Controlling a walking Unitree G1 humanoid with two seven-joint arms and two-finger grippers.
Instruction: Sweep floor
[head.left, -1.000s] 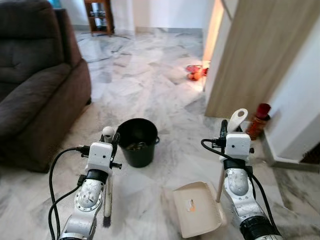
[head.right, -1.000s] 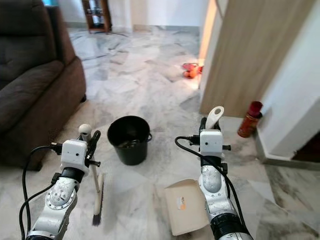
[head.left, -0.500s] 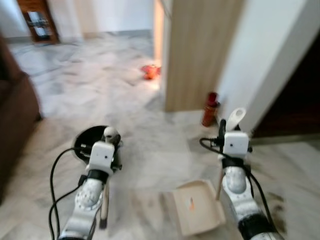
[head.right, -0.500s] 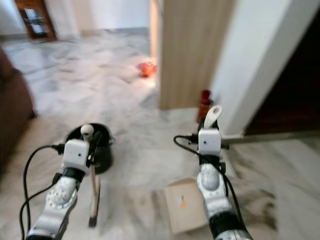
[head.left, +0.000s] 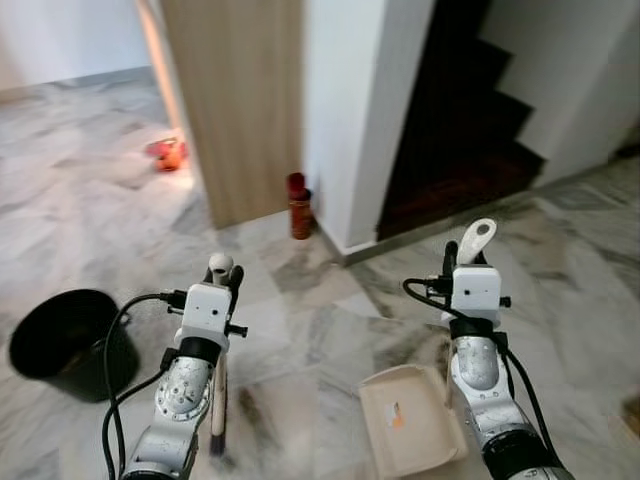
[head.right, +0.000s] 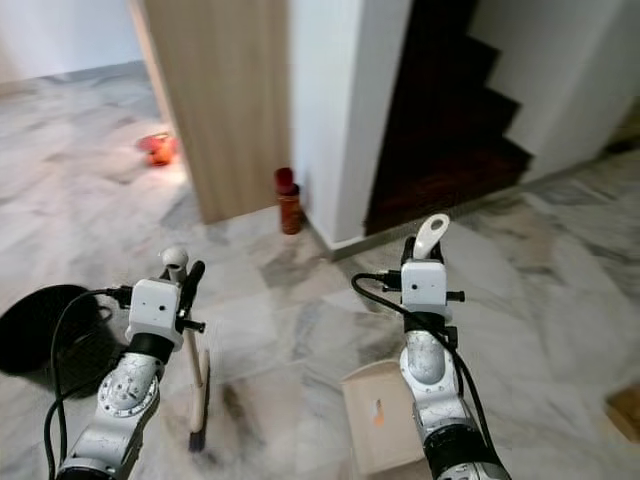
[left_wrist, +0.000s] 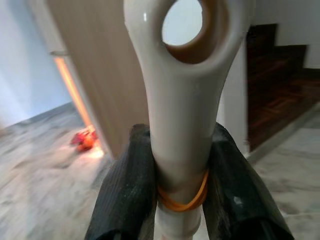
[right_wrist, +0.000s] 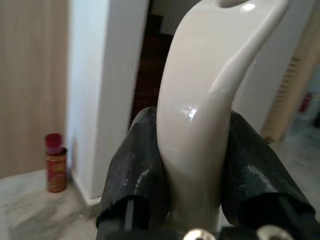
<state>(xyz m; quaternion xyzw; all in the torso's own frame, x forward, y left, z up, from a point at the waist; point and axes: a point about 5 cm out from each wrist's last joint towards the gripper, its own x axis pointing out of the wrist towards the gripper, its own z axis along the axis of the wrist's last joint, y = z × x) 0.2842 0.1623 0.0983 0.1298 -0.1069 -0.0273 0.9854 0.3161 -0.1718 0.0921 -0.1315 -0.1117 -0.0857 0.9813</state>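
Note:
My left gripper (head.left: 224, 288) is shut on the white handle of a hand brush (head.left: 219, 267), which stands upright with its dark bristles (head.left: 216, 441) on the marble floor. In the left wrist view the black fingers (left_wrist: 125, 195) clamp the brush handle (left_wrist: 180, 100) just above an orange rubber band (left_wrist: 182, 199). My right gripper (head.left: 461, 262) is shut on the white handle (head.left: 479, 239) of a beige dustpan (head.left: 410, 420), whose pan rests flat on the floor before me. In the right wrist view that handle (right_wrist: 205, 100) sits between the fingers (right_wrist: 135, 170).
A black bucket (head.left: 30, 345) stands on the floor at my left. A red-orange bottle (head.left: 299, 206) stands by the corner of a white wall (head.left: 360, 100), beside a wooden panel (head.left: 240, 90). Dark stairs (head.left: 470, 120) rise ahead right. A small red object (head.left: 168, 152) lies far left.
The camera has swung to the right: the sofa has left the picture, the bucket now lies at the left and the dark stairs have come in. Both grippers keep their hold.

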